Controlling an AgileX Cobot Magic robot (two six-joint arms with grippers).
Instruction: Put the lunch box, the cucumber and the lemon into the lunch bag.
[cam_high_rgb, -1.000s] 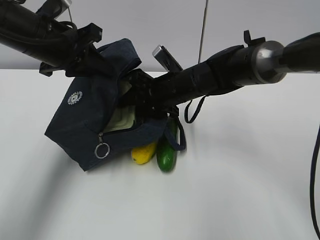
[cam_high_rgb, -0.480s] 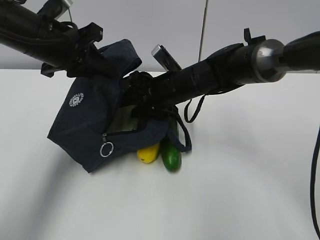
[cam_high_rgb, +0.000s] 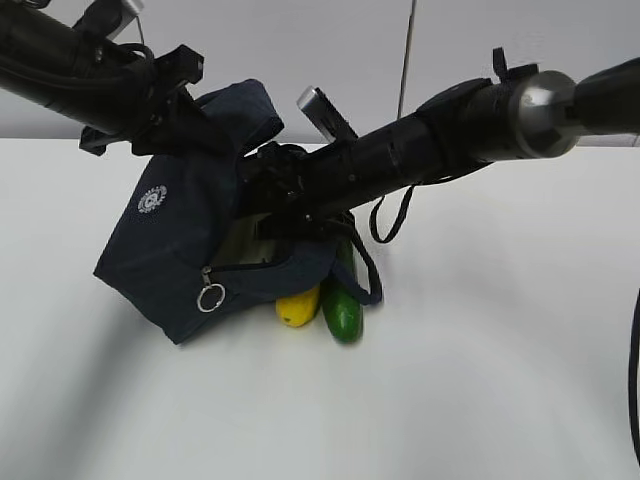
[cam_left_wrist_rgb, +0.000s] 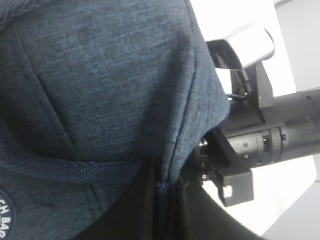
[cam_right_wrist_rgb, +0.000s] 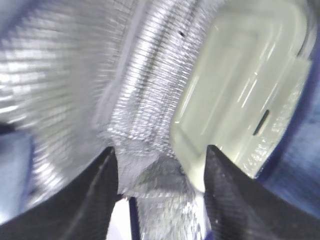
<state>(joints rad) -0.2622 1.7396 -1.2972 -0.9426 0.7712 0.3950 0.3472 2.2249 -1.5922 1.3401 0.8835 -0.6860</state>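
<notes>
Right gripper (cam_right_wrist_rgb: 160, 170) sits part-closed inside the lunch bag (cam_high_rgb: 175, 240) beside the lunch box (cam_right_wrist_rgb: 240, 90); lemon (cam_high_rgb: 297, 304) and cucumber (cam_high_rgb: 341, 312) lie just near-right, nearest this arm; left gripper pinches fabric.

white table (cam_high_rgb: 480, 380): bag (cam_high_rgb: 170, 250), lemon (cam_high_rgb: 297, 305), cucumber (cam_high_rgb: 342, 312)

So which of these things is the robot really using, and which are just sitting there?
For the job:
- lunch bag, clamped by the left gripper
- lunch box, already inside the bag, right gripper part-closed beside it
- lemon and cucumber, on the table, not yet packed

Just there:
- white table
- thin pole behind; nothing else lying about
</notes>
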